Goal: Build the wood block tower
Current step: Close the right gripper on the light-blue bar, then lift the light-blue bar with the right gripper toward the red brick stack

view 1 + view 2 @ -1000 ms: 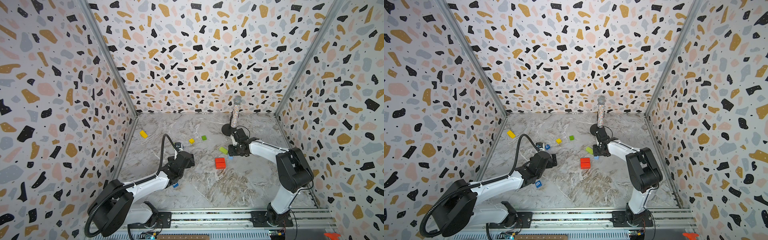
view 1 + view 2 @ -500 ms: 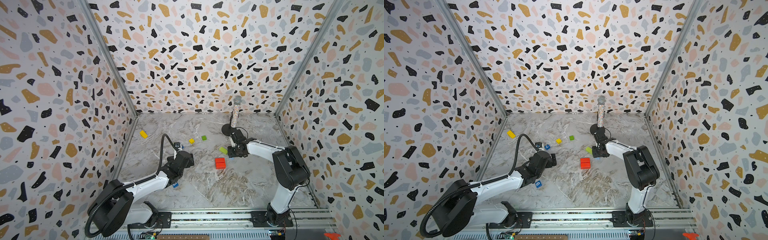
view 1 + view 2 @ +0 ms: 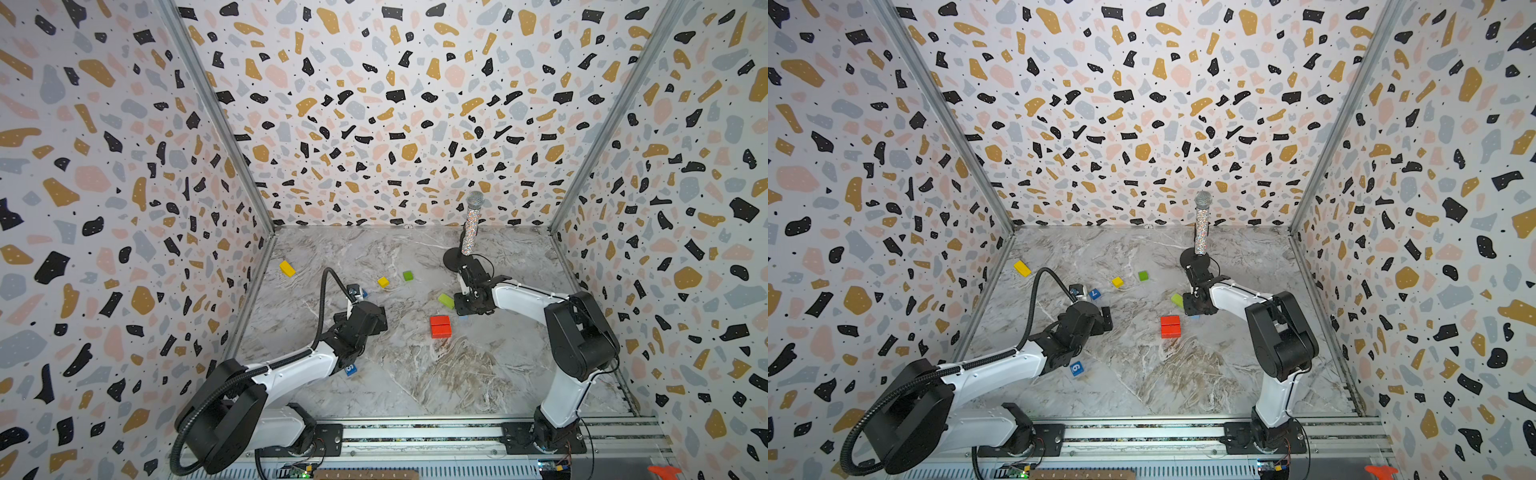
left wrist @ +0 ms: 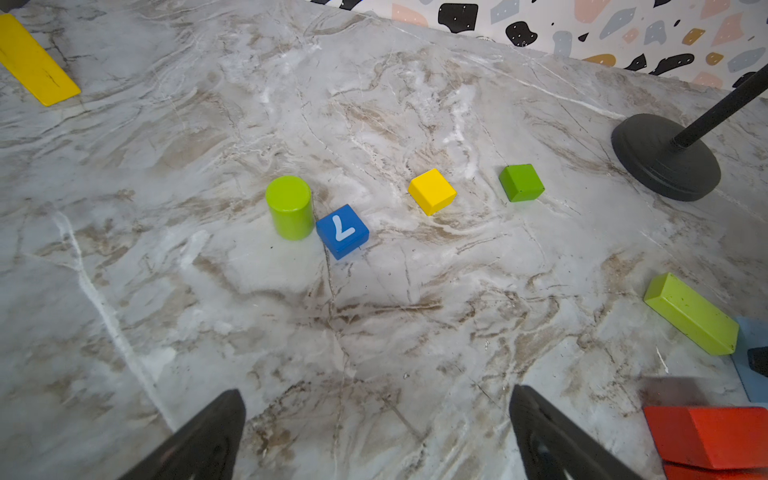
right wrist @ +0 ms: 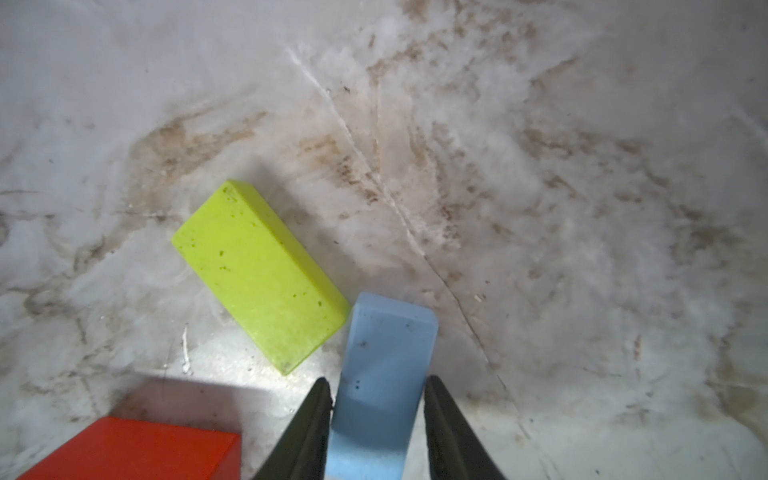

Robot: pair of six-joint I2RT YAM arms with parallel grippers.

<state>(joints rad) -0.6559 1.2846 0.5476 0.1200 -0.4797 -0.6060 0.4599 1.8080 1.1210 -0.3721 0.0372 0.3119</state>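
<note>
Fingers (image 5: 307, 428) of right claw (image 5: 377, 379) clench light blue brick (image 5: 386, 332); left claw (image 4: 375, 390) gapes wide, empty.

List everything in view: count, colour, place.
red bricks: seemingly two, stacked mid-table
light blue brick: one, right of middle
lime brick: one, beside it
yellow brick: one, far left
yellow cube: one, back middle
green cube: one, beside it
lime cylinder: one, upright, left of middle
blue cube 7: one, beside it
blue cube 6: one, front left
microphone: one, glittery, back right
left gripper: black, open, empty
right gripper: black, shut on light blue brick
</note>
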